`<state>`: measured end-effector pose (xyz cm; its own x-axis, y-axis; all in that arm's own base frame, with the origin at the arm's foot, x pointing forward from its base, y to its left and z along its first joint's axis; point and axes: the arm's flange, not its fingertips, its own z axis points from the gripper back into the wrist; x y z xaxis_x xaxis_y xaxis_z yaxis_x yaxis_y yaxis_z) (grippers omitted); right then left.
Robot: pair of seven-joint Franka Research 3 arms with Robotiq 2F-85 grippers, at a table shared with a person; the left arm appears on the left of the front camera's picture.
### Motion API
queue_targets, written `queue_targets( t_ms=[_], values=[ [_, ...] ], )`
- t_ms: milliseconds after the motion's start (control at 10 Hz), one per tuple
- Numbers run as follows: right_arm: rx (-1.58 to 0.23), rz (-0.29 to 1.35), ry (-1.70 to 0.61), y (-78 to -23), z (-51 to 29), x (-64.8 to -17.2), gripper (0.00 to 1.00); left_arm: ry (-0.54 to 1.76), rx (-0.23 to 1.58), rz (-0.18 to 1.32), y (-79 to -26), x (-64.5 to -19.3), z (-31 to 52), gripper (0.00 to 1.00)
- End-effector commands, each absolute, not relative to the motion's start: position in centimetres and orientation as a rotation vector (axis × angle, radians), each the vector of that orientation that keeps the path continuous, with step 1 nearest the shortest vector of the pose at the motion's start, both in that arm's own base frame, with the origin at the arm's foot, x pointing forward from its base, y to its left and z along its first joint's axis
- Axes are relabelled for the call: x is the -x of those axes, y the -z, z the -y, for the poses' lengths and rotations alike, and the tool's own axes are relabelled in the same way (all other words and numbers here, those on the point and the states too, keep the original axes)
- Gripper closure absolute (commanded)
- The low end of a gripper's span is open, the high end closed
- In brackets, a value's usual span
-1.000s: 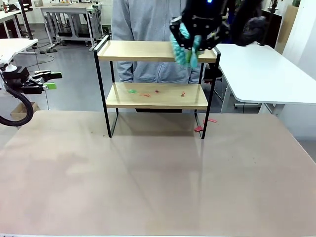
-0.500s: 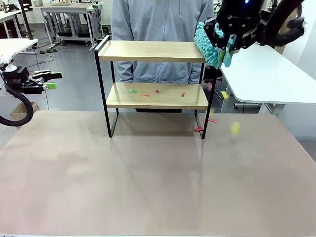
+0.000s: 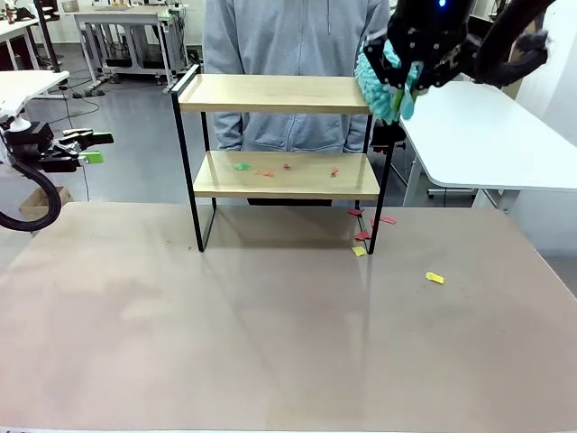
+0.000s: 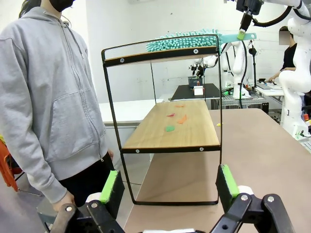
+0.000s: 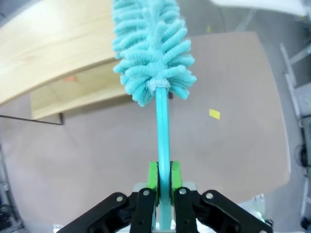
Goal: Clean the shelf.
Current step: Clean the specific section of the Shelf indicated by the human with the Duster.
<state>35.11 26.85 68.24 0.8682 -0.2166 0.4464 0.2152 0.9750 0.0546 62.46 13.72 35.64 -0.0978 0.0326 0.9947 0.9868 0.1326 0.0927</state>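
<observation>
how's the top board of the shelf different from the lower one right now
The top board looks bare of scraps, while the lower board carries a green scrap and a few reddish scraps. The teal duster is at the top board's right end; no tool is at the lower board. Both are light wood, set in one thin black frame.

You have the shelf [image 3: 270,93] at twelve o'clock on the table [image 3: 225,334], person [image 3: 288,36] behind; duster [image 3: 383,81] at its three o'clock end; scraps [image 3: 287,167] on its lower board.
</observation>
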Motion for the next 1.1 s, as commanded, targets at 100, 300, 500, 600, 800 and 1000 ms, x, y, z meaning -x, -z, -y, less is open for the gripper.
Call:
queue_targets(
  t_ms=[100, 300, 500, 600, 800, 1000],
  values=[
    [-0.173, 0.595, 0.056, -71.1, -24.2, -33.1, 0.87, 1.166, 1.094, 1.372, -35.9, -62.3, -13.7, 0.00],
    [-0.234, 0.613, -0.106, -71.4, -23.9, -32.7, 0.87, 1.166, 1.094, 1.372, -35.9, -62.3, -13.7, 0.00],
    [-0.343, 0.600, -0.375, -71.6, -24.6, -31.9, 0.87, 1.166, 1.094, 1.372, -35.9, -62.3, -13.7, 0.00],
    [-0.377, 0.571, -0.506, -71.4, -25.4, -31.4, 0.87, 1.166, 1.094, 1.372, -35.9, -62.3, -13.7, 0.00],
    [-0.392, 0.477, -0.742, -70.4, -27.2, -30.5, 0.87, 1.166, 1.094, 1.372, -35.9, -62.3, -13.7, 0.00],
    [-0.321, 0.338, -0.926, -67.7, -27.6, -29.5, 0.87, 1.166, 1.094, 1.372, -35.9, -62.3, -13.7, 0.00]
  ],
)
